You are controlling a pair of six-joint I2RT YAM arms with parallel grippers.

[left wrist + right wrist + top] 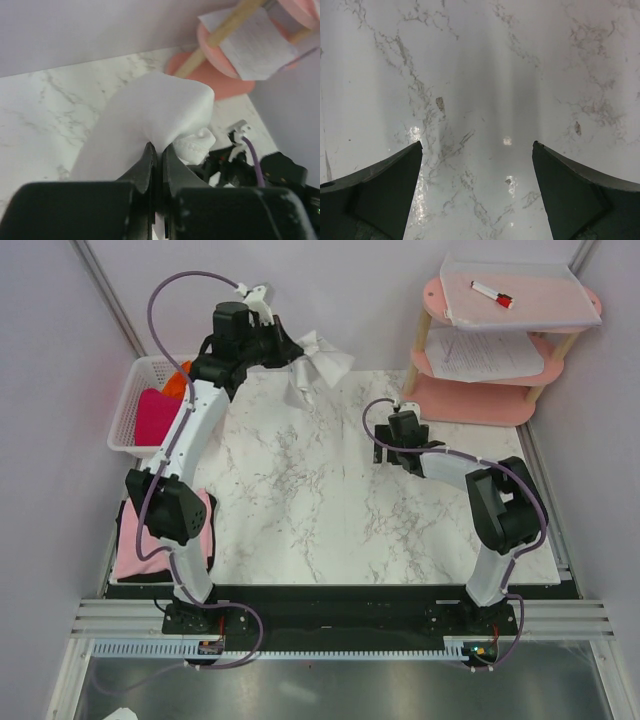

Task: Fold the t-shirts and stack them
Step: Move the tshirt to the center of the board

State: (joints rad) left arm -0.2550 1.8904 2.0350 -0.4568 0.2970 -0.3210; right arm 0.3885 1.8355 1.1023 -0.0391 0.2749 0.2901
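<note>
Fingers (145, 170) of the left gripper (157, 150) are pressing together on a fold of the white t-shirt (150, 110); you are seeing only cloth between the tips, with no gap showing. The cloth is bulging up and outward from the pinch in a rounded, bunched mass, and a stitched hem is showing just beside the tips on the right of the wrist view. In the top view, the left arm is reaching to the far edge of the marble table top (300, 500), and the garment is hanging from the gripper there in a crumpled bundle. You cannot tell whether its lowest corner is touching the marble.

Fingers (385, 185) of the right gripper (477, 150) are standing wide apart and are holding nothing; bare marble is showing between them. This gripper is pointing down over the right half of the table, well apart from the white garment.

Outward from the arms, a white lattice basket (130, 400) is sitting on the far-left corner of the table, holding a magenta t-shirt (155, 415) and an orange t-shirt (178, 382). A pale pink t-shirt (135, 550) is lying at the table's left edge, partly under the left arm. A pink shelf stand (470, 400) is standing at the far right, carrying paper sheets (490, 352) and, on top, a red marker (492, 294).
</note>
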